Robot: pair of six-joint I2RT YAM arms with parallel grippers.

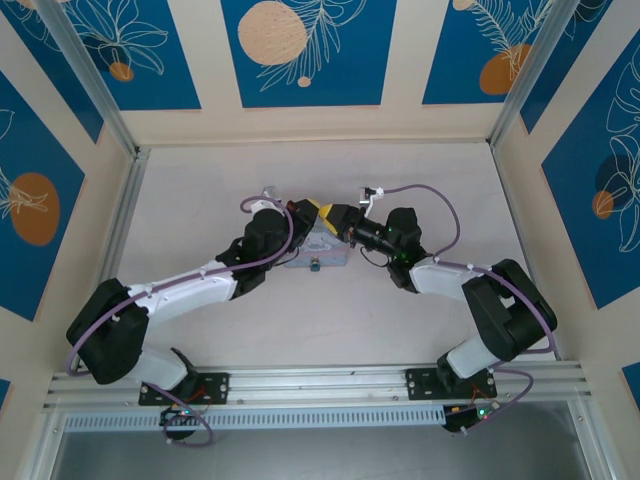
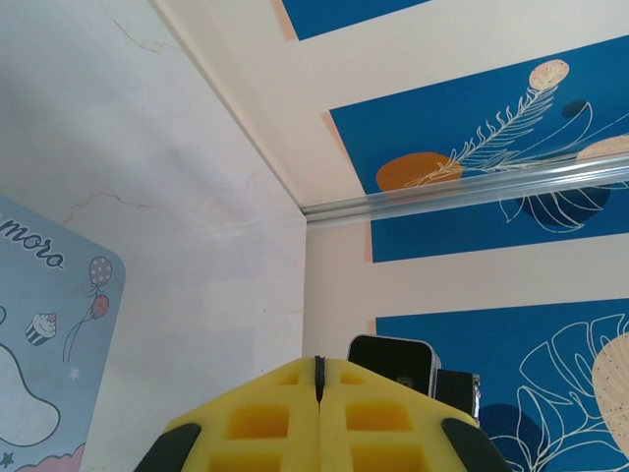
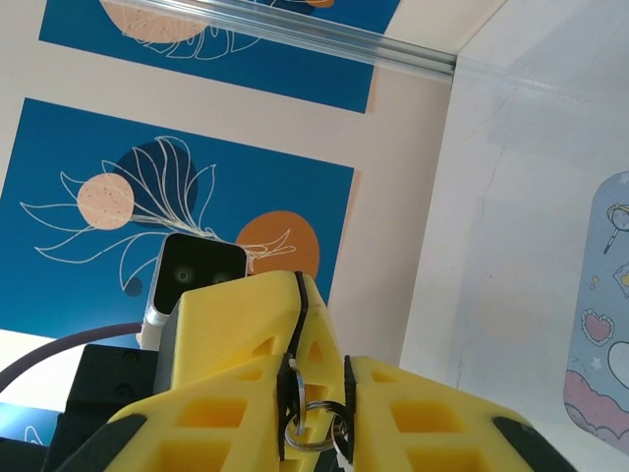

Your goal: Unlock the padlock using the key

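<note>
Your tiny teal-blue padlock [image 1: 313, 265] seems, as far as the overhead view lets you judge, to lie on the pale table [image 1: 200, 200] just in front of the large pale blue rounded-square tin [image 2: 39, 334], apart from both arms. The thin dark metal key [image 2: 317, 379] is held above it. A dark sliver pokes from the seam of your left gripper [image 2: 317, 366], whose yellow fingers [image 2: 256, 418] are pressed fully together on it. A small silver split ring [image 3: 313, 425] hangs in the narrow gap of your right gripper [image 3: 316, 372]. Its jaws stand only slightly apart around the ring, and you cannot tell whether they bear on it. I judge you are sorting the key between the two grippers, the padlock untouched. Next you need one firm hold that leaves the blade free, then the other gripper down to steady the padlock.
</note>
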